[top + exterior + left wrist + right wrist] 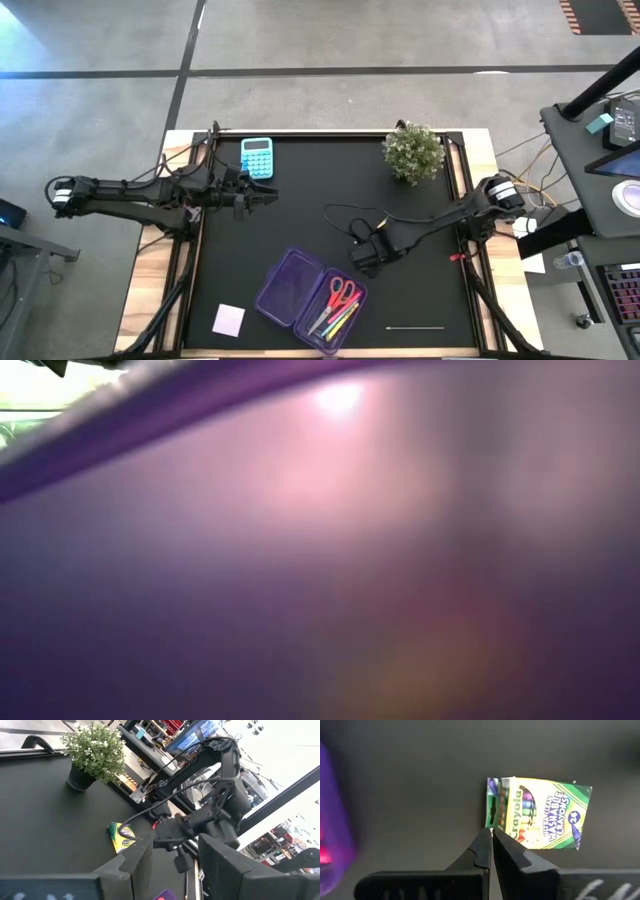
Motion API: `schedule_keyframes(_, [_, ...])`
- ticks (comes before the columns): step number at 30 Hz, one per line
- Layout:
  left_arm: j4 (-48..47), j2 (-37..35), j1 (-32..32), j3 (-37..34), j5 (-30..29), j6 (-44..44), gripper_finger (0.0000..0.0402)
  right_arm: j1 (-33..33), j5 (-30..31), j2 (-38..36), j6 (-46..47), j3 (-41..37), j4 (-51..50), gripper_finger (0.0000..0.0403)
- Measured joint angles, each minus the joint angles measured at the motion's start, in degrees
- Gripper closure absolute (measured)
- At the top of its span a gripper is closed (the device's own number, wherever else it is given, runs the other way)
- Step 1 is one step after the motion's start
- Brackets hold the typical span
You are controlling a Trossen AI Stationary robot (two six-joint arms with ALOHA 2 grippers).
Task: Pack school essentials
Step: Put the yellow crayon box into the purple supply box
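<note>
The yellow crayon box point(540, 813) lies flat on the black mat; it also shows in the left wrist view point(121, 836). My right gripper point(491, 834) is shut, and its tips stand at the box's green end. In the high view this gripper point(365, 255) covers the box. The red-handled scissors point(343, 293) and coloured pens point(335, 320) lie in one half of the open purple case point(288, 290). The lilac note pad point(229, 319) lies flat near the table's near edge. My left gripper point(268, 198) is open and waits near the calculator. My right gripper's shut fingertips point(485, 840) come from above at the corner of the crayon box's green end point(492, 815). I cannot tell whether they touch it. The box lies flat on the mat.
A teal calculator point(257, 157) lies at the far left of the mat and a potted plant point(413, 152) stands at the far right. A thin pale stick point(415, 327) lies near the near edge. The purple case point(320, 560) fills the low view.
</note>
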Motion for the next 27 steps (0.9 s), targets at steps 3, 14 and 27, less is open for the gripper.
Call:
schedule_keyframes(3, [-0.1, 0.0, 0.0, 0.0, 0.1, 0.0, 0.026, 0.0, 0.4, -1.5, 0.4, 0.2, -0.6, 0.0395])
schedule_keyframes(14, [-0.3, 2.2, 0.0, 0.0, 1.9, 0.9, 0.026, -0.4, -3.7, -2.2, -1.5, -0.4, -4.0, 0.0348])
schedule_keyframes(27, [10.4, 15.9, 0.0, 0.3, 7.8, 8.4, 0.026, 4.6, 0.3, -3.2, -28.2, -5.9, -12.5, 0.0249])
